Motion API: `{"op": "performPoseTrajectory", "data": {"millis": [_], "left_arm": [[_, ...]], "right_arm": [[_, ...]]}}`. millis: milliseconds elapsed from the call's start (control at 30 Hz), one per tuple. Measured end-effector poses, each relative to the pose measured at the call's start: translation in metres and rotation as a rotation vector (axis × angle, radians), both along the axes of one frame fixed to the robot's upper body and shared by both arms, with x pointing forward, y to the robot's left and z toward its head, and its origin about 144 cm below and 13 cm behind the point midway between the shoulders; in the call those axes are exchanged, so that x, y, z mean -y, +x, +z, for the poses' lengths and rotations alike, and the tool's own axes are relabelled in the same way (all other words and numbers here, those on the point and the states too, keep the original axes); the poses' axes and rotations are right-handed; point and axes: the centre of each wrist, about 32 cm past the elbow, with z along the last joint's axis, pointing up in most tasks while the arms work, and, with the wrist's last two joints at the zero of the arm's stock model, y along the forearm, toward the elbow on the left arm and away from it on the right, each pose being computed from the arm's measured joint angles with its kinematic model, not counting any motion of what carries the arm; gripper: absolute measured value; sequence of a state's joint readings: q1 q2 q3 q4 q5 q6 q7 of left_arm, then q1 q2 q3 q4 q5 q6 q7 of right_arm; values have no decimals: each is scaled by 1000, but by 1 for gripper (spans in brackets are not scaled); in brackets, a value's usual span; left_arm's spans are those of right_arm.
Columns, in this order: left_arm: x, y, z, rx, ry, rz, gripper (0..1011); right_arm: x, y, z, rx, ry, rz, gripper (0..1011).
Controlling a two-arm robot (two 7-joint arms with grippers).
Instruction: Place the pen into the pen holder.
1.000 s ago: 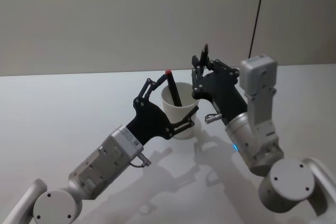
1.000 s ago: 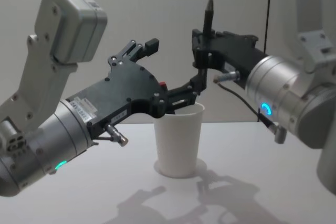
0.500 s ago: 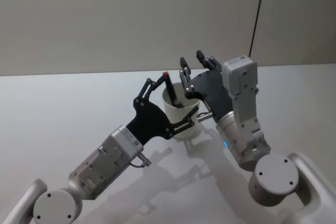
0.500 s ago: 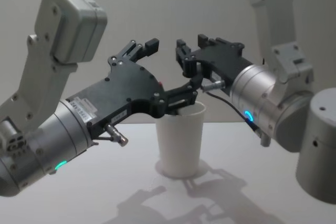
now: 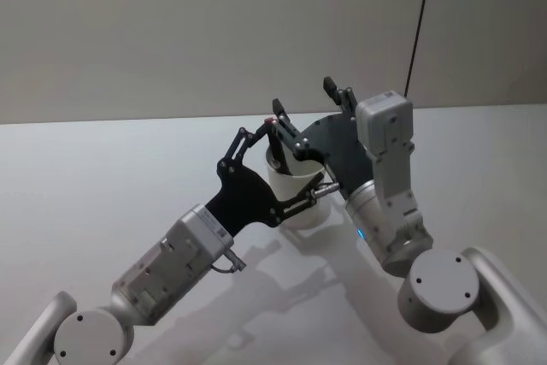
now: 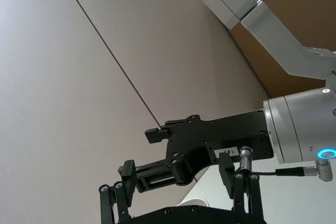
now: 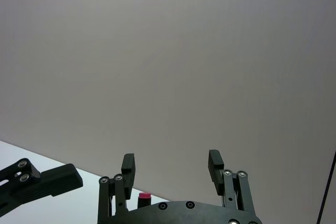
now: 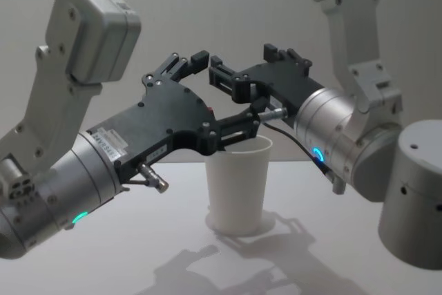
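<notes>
The head view looks down into the white paper cup (image 5: 295, 181), which stands upright on the table (image 5: 102, 168), and shows a dark pen (image 5: 277, 138) with a red end leaning inside it, the red end poking above the rim on the far left side. The chest view sees the cup (image 8: 237, 184) from the side, so the inside is hidden and only a speck of red shows behind the black fingers.

The left gripper (image 5: 275, 170) reaches in from the lower left with its fingers spread wide to either side of the cup; whether they touch its wall is hard to tell. The right gripper (image 5: 309, 113) comes in from the right above rim height, with its fingers wide apart and holding nothing. In the chest view the right gripper (image 8: 238, 67) hangs just above the rim, close to the upper finger of the left gripper (image 8: 224, 98).

The right wrist view shows that gripper's two fingers (image 7: 128, 167) apart, with the pen's red end (image 7: 143, 196) low between them, nearer one finger and touching neither. The left wrist view shows the right gripper (image 6: 139, 156) side on against the wall, with the left fingers cut off at the frame edge.
</notes>
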State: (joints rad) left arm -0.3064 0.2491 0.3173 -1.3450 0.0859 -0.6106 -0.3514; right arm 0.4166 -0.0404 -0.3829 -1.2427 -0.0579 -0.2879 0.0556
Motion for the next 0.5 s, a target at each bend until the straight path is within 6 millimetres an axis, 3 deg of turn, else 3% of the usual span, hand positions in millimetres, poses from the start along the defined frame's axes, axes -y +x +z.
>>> {"op": "performPoseTrajectory", "data": {"millis": [200,500], "left_arm": [[0,0,0,0,0,0,1003],[0,0,0,0,0,0,1004]], "right_arm": [[1,-1,1,6,7,1,993],[5,-8,4,23,19,-13,1001]]}}
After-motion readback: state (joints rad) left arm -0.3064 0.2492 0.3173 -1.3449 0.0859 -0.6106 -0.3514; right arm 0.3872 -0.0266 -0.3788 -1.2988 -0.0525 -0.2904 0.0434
